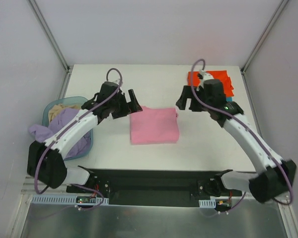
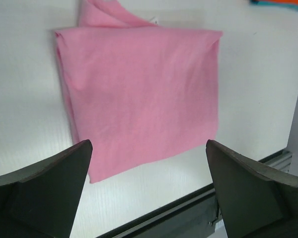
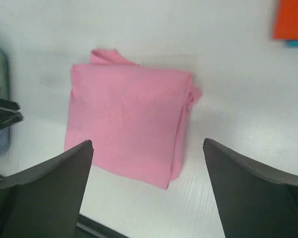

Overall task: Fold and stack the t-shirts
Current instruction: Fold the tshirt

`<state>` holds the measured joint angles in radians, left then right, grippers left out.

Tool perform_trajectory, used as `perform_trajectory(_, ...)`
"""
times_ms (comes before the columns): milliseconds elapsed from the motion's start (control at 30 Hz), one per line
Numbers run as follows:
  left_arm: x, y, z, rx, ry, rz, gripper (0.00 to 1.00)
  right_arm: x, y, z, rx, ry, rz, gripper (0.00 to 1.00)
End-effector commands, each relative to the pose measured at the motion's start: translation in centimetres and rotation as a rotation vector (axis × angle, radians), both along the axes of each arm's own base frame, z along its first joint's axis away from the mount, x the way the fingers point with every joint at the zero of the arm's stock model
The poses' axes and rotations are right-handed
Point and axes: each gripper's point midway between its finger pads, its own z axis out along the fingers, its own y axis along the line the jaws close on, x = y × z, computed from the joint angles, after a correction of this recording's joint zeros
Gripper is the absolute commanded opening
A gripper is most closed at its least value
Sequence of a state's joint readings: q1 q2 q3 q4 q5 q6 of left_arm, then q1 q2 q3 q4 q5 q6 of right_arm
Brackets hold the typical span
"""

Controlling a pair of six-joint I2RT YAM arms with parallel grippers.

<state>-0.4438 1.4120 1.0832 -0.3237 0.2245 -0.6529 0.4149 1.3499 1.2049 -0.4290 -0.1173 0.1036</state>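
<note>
White walls close in a pale, smooth desk (image 1: 154, 84); read it from the left. At the left edge a round light-blue plastic basket (image 1: 69, 98) holds a pale lavender t-shirt (image 1: 49, 131), crumpled and spilling over the rim, not yet folded. Your left end effector (image 1: 128, 104) hangs just left of the middle of the desk, released, its dark fingers spread wide with nothing between them. Beside it, in the middle of the desk, lies the bright pink t-shirt (image 1: 154, 125), folded into a rough square of matte knit cloth, with a small flap poking out at its far edge and the layers showing along its right side. Your right end effector (image 1: 187, 105) hovers near the shirt's far right corner, likewise released and empty. Beyond it, in the far right corner, the orange-red t-shirt (image 1: 223, 82) lies folded flat on a teal t-shirt (image 3: 297, 43), of which only a thin edge shows. Expect the pink one to be light, limp and without stiffness: it will probably sag and open if you lift it by one layer or one corner. You would likely do best to pinch through all layers at two opposite edges, one end effector per side, and carry it level; the folds may slide over each other on that smooth surface.
</note>
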Motion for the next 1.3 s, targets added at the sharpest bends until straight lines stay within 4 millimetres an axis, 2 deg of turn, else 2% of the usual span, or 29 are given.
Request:
perform_trajectory(0, -1.7, 4.4, 4.4, 0.081, -0.182, 0.095, 0.99, -2.0, -6.2, 4.8, 0.016, -0.231, -0.307, 0.97)
perform_trajectory(67, -2.0, 6.3, 5.3, 0.133, -0.225, 0.153, 0.99, -3.0, -7.3, 3.8, 0.01, -0.205, -0.353, 0.97)
perform_trajectory(100, -2.5, 7.1, 6.5, 0.138, -0.268, 0.171, 0.99, -3.3, -7.2, 3.8, 0.007, -0.204, -0.329, 0.97)
perform_trajectory(167, -3.1, 9.0, 6.6, 0.197, -0.285, 0.228, 0.99, -4.5, -6.0, 2.8, 0.004, -0.13, -0.244, 0.97)
perform_trajectory(200, -3.7, 10.0, 7.3, 0.209, -0.312, 0.255, 0.99, -4.8, -5.7, 2.2, -0.002, -0.095, -0.221, 0.97)
perform_trajectory(267, -4.4, 12.4, 6.8, 0.286, -0.317, 0.335, 0.99, -5.6, -4.9, 0.1, -0.028, -0.002, -0.157, 0.97)
perform_trajectory(300, -4.9, 13.3, 7.3, 0.291, -0.339, 0.375, 0.99, -5.7, -4.9, -1.0, -0.038, 0.031, -0.156, 0.97)
perform_trajectory(400, -5.6, 15.1, 6.9, 0.319, -0.356, 0.448, 0.99, -5.8, -3.0, -3.1, -0.005, 0.111, -0.093, 0.97)
perform_trajectory(433, -5.7, 15.3, 6.9, 0.322, -0.359, 0.453, 0.99, -5.6, -2.6, -3.5, -0.007, 0.127, -0.077, 0.97)
perform_trajectory(467, -5.8, 15.4, 6.7, 0.327, -0.358, 0.457, 0.99, -5.5, -1.9, -4.9, -0.024, 0.173, -0.057, 0.97)
perform_trajectory(567, -5.9, 15.5, 6.8, 0.321, -0.358, 0.468, 0.99, -4.7, -0.5, -6.3, -0.058, 0.21, -0.031, 0.97)
perform_trajectory(600, -5.9, 15.5, 6.6, 0.329, -0.351, 0.464, 0.99, -4.3, -0.1, -8.1, -0.085, 0.26, -0.024, 0.97)
perform_trajectory(633, -5.8, 15.5, 6.5, 0.331, -0.349, 0.461, 0.99, -3.7, 0.3, -8.0, -0.089, 0.262, -0.026, 0.97)
perform_trajectory(700, -5.8, 15.3, 6.3, 0.339, -0.339, 0.449, 0.99, -2.9, 0.8, -10.1, -0.124, 0.314, -0.023, 0.97)
perform_trajectory(767, -5.8, 14.6, 6.2, 0.324, -0.33, 0.411, 0.99, -1.6, 1.0, -10.7, -0.143, 0.317, -0.046, 0.97)
perform_trajectory(800, -5.8, 14.3, 6.1, 0.332, -0.325, 0.381, 0.99, -1.1, 1.0, -11.8, -0.157, 0.335, -0.062, 0.97)
perform_trajectory(833, -5.8, 13.8, 6.1, 0.319, -0.32, 0.353, 0.99, -0.7, 1.0, -12.1, -0.163, 0.336, -0.074, 0.97)
perform_trajectory(867, -5.7, 13.6, 6.2, 0.318, -0.32, 0.343, 0.99, -0.2, 1.3, -12.1, -0.161, 0.332, -0.077, 0.98)
perform_trajectory(933, -5.6, 13.6, 6.0, 0.33, -0.311, 0.335, 0.99, 0.1, 1.6, -13.4, -0.166, 0.366, -0.08, 0.99)
perform_trajectory(967, -5.5, 13.6, 5.9, 0.335, -0.308, 0.334, 0.99, 0.1, 2.3, -13.8, -0.153, 0.377, -0.059, 0.9)
perform_trajectory(1067, -5.5, 13.7, 5.6, 0.347, -0.297, 0.338, 0.99, -0.2, 3.3, -15.4, -0.145, 0.426, -0.019, 0.74)
perform_trajectory(1133, -5.5, 13.8, 5.3, 0.355, -0.289, 0.342, 0.99, -0.6, 3.9, -16.1, -0.142, 0.44, -0.007, 0.72)
perform_trajectory(1267, -5.3, 14.0, 5.5, 0.362, -0.292, 0.356, 0.99, -1.0, 4.0, -17.6, -0.193, 0.459, -0.021, 0.7)
